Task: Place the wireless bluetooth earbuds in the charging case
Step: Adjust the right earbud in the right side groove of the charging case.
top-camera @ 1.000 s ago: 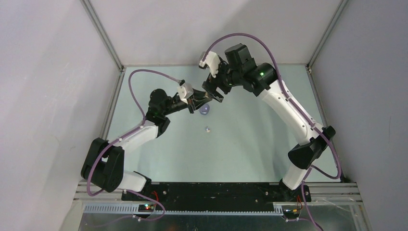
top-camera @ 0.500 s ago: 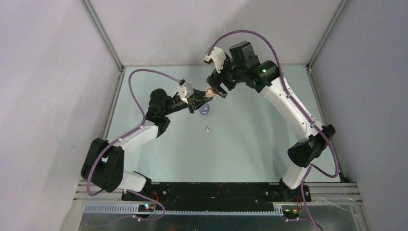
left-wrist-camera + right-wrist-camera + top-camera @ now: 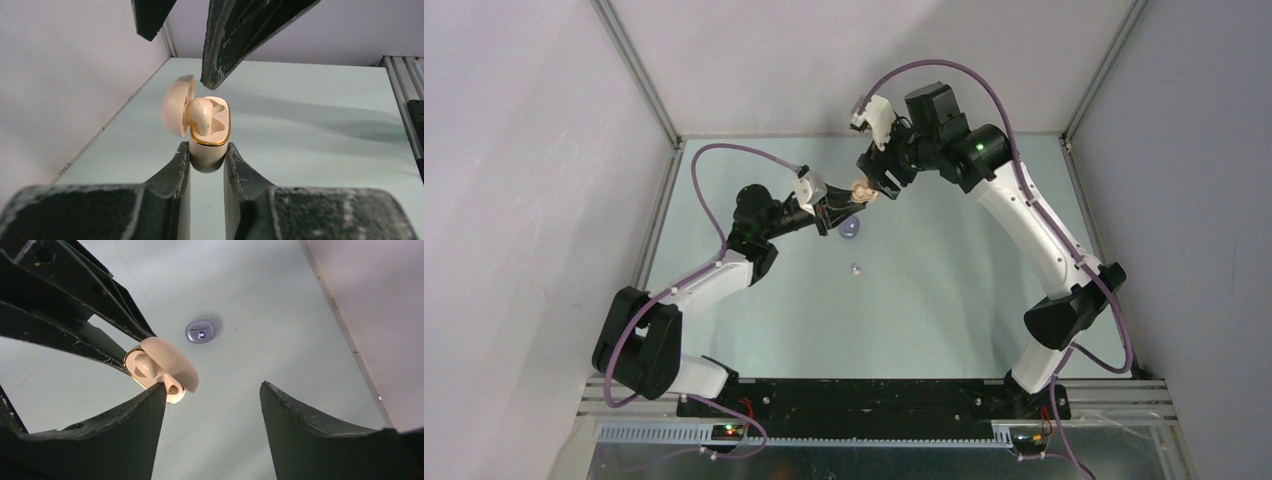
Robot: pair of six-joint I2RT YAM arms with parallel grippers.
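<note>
Left wrist view shows the cream oval plastic charging case (image 3: 207, 150), lid open, clamped upright in the left gripper (image 3: 206, 159) and held in the air, with a cream-beige pebble earbud (image 3: 201, 117) standing upright in one well, just below the right gripper (image 3: 212, 390), whose empty fingers are spread apart.

The charging case (image 3: 206, 149) is glossy cream plastic (gold metallic rim); the earbud (image 3: 202, 114) matches; left gripper (image 3: 207, 155) fingers are matt black, scuffed.
</note>
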